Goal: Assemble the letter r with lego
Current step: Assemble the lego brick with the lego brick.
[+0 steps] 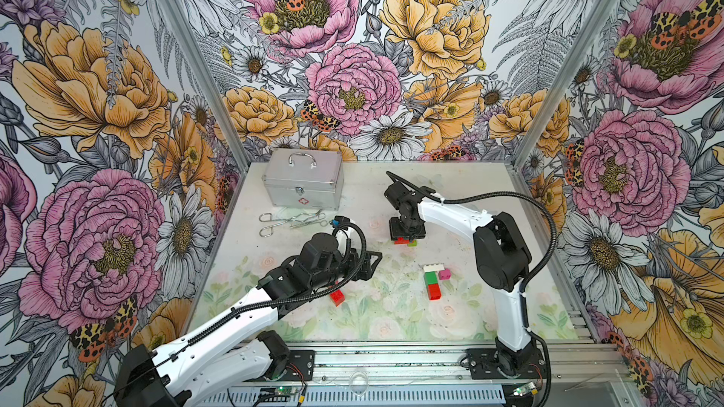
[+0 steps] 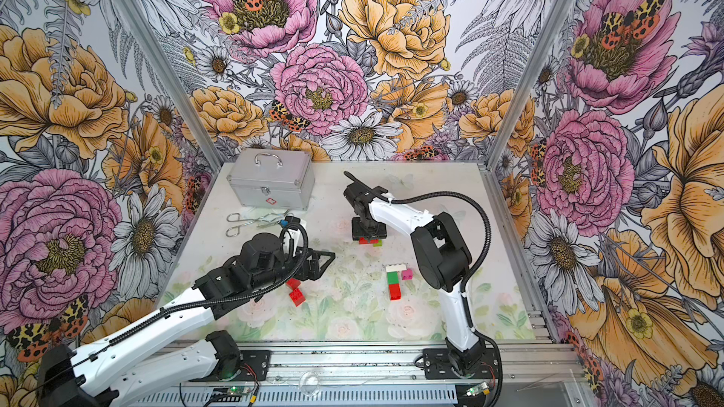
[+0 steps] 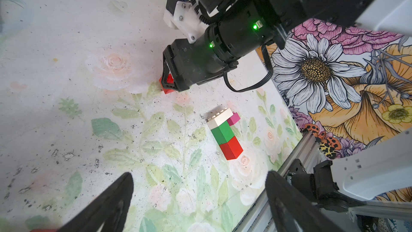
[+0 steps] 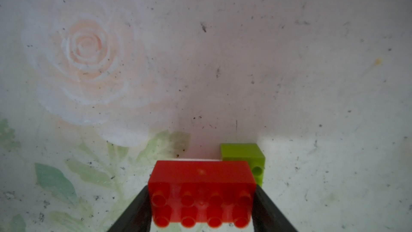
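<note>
Starting at the near edge of the counter (image 1: 352, 326), we see two loose red bricks (image 2: 296, 296) at about 7 o'clock from its middle, partly under the left arm (image 1: 235, 315). At 4 o'clock lies a row of touching bricks. A single red brick (image 1: 434, 291) is nearest us, with a dark green brick (image 1: 430, 278) at its 12 o'clock end. Next comes a white brick (image 1: 433, 267) laid crosswise, and a pink brick (image 1: 444, 274) sits against the white one, at 3 o'clock of the green. The left hand (image 3: 199, 174) hovers near the middle, its fingers wide apart and holding nothing. Farther back, at about 1 o'clock, the right hand (image 4: 200, 188) points straight down, clamped on a long red brick (image 4: 200, 175). A lime brick (image 4: 243, 152) sits just beside that brick at its 3 o'clock. Beyond, at 11 o'clock, we find metal forceps (image 1: 290, 221), and behind them a silver case (image 1: 303, 182) stands at the far edge.
</note>
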